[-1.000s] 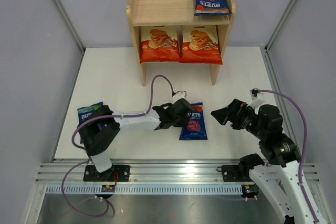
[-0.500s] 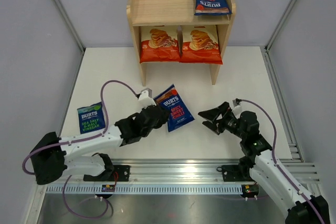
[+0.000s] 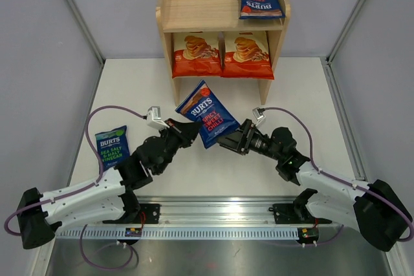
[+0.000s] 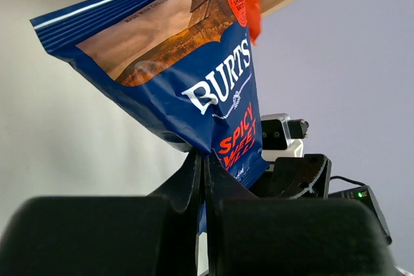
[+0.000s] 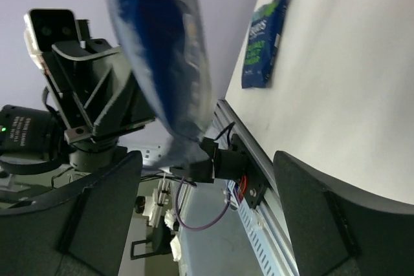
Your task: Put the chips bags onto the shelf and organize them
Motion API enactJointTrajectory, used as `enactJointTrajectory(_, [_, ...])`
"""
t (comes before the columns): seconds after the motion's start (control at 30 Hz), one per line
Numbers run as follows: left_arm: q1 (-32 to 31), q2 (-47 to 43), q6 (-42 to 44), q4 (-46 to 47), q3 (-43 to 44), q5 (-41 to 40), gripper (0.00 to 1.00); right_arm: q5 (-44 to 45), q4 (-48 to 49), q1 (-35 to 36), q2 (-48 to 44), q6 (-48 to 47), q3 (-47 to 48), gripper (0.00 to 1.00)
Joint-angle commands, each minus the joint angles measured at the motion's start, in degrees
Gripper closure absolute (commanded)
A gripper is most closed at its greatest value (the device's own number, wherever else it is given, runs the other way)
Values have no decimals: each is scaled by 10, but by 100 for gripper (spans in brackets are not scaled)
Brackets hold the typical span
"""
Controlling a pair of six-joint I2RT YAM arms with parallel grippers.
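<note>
My left gripper (image 3: 188,132) is shut on the left side edge of a dark blue Burts chilli bag (image 3: 207,114) and holds it tilted above the table, in front of the shelf (image 3: 194,6). In the left wrist view the bag (image 4: 187,75) rises from my shut jaws. My right gripper (image 3: 231,141) is open, right beside the bag's lower right edge; the bag (image 5: 162,50) shows blurred ahead of its spread fingers. A second dark blue bag (image 3: 259,2) lies on the top tier at the right. Two cassava bags (image 3: 196,54) (image 3: 246,54) stand in the lower tier. The blue-green bag (image 3: 112,144) lies on the table at the left.
The shelf stands at the table's far edge; the left part of its top tier is bare wood. Grey walls close in both sides. A metal rail (image 3: 213,214) runs along the near edge. The blue-green bag also shows in the right wrist view (image 5: 264,40).
My left gripper has lifted the dark blue bag off the table and carried it up toward the shelf. My right arm has reached left and low, up to the bag's right edge.
</note>
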Motion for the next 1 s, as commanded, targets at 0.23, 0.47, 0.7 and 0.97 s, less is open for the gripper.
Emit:
enactJointTrajectory(0.23, [-2,-36,0,82,-19,41,100,60,139,47,51,-68,72,34])
enactJointTrajectory(0.47, [-2,-58,-10,54,-21,34,100,84,89,54,28,-118,90,59])
enactJointTrajectory(0.7, [-2,-84,24,33,-18,23,89,88,-19,55,23,-160,146,91])
enactJointTrajectory(0.97, [-1,-170,71,-99,-4,-63,51,98,-115,54,17,-201,235,92])
